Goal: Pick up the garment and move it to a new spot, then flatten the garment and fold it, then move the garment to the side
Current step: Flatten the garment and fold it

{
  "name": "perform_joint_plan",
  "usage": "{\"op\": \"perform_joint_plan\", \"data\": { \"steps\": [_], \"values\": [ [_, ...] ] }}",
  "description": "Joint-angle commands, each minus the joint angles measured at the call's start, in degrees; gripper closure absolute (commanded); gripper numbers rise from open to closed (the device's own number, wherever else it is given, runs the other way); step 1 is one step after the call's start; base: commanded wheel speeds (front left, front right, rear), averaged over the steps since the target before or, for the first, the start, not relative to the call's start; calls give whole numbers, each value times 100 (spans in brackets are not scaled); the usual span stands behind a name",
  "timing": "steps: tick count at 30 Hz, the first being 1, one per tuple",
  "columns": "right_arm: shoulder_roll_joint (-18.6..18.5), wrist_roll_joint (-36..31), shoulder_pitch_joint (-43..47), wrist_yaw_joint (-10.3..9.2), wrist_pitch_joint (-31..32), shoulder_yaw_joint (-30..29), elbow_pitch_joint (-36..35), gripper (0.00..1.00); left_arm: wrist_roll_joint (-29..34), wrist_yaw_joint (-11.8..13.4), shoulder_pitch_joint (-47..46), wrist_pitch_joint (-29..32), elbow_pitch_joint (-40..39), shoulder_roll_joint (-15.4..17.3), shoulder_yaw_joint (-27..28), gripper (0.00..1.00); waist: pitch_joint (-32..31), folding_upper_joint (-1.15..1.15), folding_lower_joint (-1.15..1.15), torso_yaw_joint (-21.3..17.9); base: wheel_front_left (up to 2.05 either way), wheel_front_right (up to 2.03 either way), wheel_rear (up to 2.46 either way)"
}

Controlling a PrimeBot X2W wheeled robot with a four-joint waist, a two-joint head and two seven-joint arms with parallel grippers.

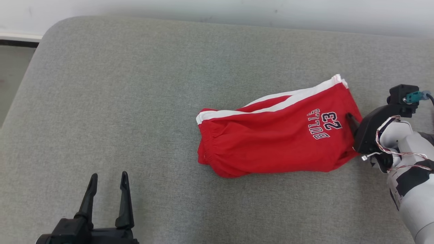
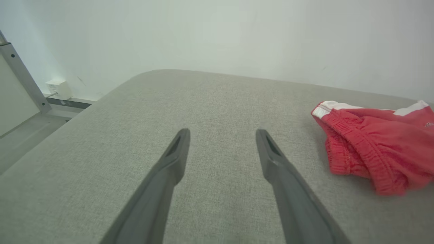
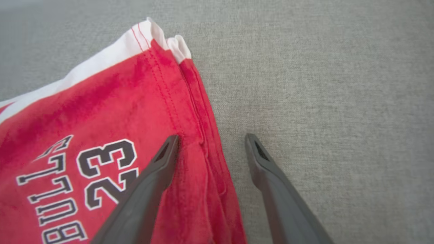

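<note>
The garment (image 1: 271, 139) is a pair of red shorts with white side stripes and a "BULLS 23" print, lying bunched on the grey cushioned surface (image 1: 135, 101), right of centre. My right gripper (image 3: 211, 136) is open at the garment's right hem, with one finger over the red cloth beside the print and the other over bare grey fabric. One of its dark fingers (image 1: 351, 121) shows in the head view at the hem. My left gripper (image 1: 108, 175) stands open and empty near the front left, well apart from the garment (image 2: 373, 152); in its own view the left gripper (image 2: 222, 131) points across bare fabric.
The grey surface ends in a rounded corner at the far left, with floor (image 1: 13, 81) beyond it. A white wall (image 1: 237, 10) runs along the back. A metal frame leg (image 2: 20, 78) and a small white box (image 2: 58, 88) stand by the wall.
</note>
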Motion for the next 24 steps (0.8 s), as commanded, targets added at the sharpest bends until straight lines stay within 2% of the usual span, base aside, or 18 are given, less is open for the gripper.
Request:
{"op": "perform_joint_plan", "data": {
  "steps": [1,5,6,7,8,13,22,24],
  "values": [
    [-45,-136,-38,-18,72,-6,195,0,88,-72,77,-7,-33,-38,72,0,74,0,1,101,0,0,0],
    [159,-339,46,-6,286,166,455,0,196,-189,115,-7,-7,-126,166,0,67,0,1,155,0,0,0],
    [211,-356,90,-1,320,213,481,36,214,-208,124,-7,5,-142,185,0,56,0,1,160,0,0,0],
    [233,-354,124,4,301,232,486,83,225,-230,130,-7,16,-154,211,0,45,0,1,160,0,0,0],
    [241,-374,161,4,276,259,494,100,230,-248,135,-7,27,-167,238,0,29,0,1,151,0,0,0],
    [109,-448,324,-11,103,355,513,100,281,-346,208,-7,92,-209,316,0,-103,0,1,76,0,0,0],
    [-117,-330,610,-18,-717,84,348,100,381,-422,449,-7,163,-223,327,0,-541,0,1,-161,0,0,0],
    [-271,-442,724,-19,-988,55,282,100,396,-422,555,-7,172,-230,340,0,-693,0,1,-291,0,0,0]
  ]
}}
